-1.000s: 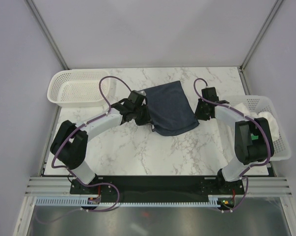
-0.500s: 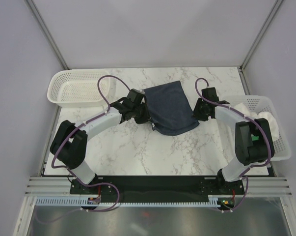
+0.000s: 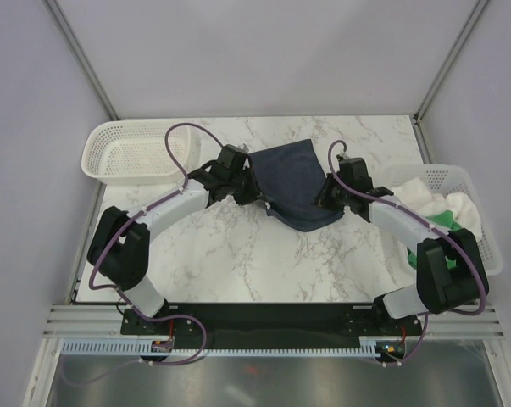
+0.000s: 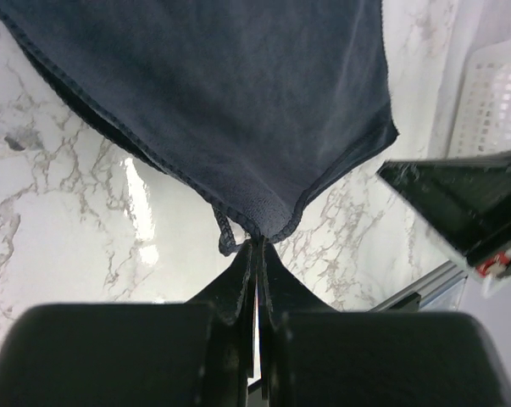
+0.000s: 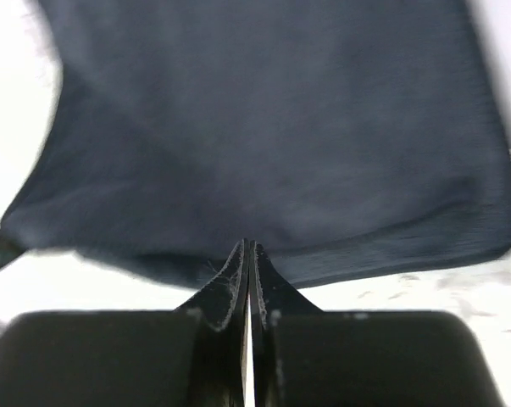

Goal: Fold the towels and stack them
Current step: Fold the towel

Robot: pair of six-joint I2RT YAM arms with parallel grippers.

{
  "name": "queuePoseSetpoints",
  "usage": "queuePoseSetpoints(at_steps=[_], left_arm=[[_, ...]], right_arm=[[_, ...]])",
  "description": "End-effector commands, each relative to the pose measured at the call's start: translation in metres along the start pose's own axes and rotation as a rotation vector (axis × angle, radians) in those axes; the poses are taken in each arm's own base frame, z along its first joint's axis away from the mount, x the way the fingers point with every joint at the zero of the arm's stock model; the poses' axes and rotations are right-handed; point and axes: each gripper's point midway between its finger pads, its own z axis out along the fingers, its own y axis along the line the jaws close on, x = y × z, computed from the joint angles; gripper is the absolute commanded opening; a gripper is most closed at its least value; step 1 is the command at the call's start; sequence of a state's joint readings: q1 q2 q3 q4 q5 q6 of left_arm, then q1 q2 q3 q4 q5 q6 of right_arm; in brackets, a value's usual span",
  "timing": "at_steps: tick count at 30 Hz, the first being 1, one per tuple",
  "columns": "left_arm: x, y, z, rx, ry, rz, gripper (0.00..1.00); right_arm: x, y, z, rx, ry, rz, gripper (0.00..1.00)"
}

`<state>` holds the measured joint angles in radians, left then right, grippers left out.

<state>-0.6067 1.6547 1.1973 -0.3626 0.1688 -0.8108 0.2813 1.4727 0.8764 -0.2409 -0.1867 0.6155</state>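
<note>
Marble table [image 3: 238, 254] near the right basket [image 3: 491, 253]: left gripper [image 4: 255, 250] pinches the navy towel [image 3: 293, 180].

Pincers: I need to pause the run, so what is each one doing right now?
Left pincer: closed on a corner of the navy towel.
Right pincer: closed and empty, above the navy towel.

Your table [image 3: 238, 254]: white marble top with grey veining, glossy enough to show glare in the left wrist view. You have three items directly on it.

1. Navy towel [image 3: 293, 182]: back centre, rumpled, doubled in layers along its near edge.
2. Left basket [image 3: 136, 153]: white mesh, at the back left corner, apart from the towel.
3. Right basket [image 3: 446, 172]: white mesh, along the right edge, near the towel but clear of it.
</note>
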Motion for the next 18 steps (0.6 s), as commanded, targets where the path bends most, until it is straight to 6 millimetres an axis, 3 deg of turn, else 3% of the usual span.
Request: queuePoseSetpoints(at_steps=[1, 8, 13, 18], left_arm=[[-0.012, -0.021, 0.000, 0.062, -0.010, -0.040, 0.02], [-0.012, -0.018, 0.000, 0.050, -0.016, -0.044, 0.02], [-0.011, -0.018, -0.001, 0.050, -0.016, -0.050, 0.02], [-0.011, -0.017, -0.002, 0.047, -0.019, -0.053, 0.02]], right_arm=[[0.001, 0.040, -0.014, -0.175, -0.053, -0.023, 0.00], [0.035, 0.072, -0.001, -0.283, -0.067, -0.039, 0.00], [0.037, 0.102, 0.005, -0.355, -0.107, -0.050, 0.00], [0.035, 0.105, 0.020, -0.314, -0.132, -0.049, 0.00]])
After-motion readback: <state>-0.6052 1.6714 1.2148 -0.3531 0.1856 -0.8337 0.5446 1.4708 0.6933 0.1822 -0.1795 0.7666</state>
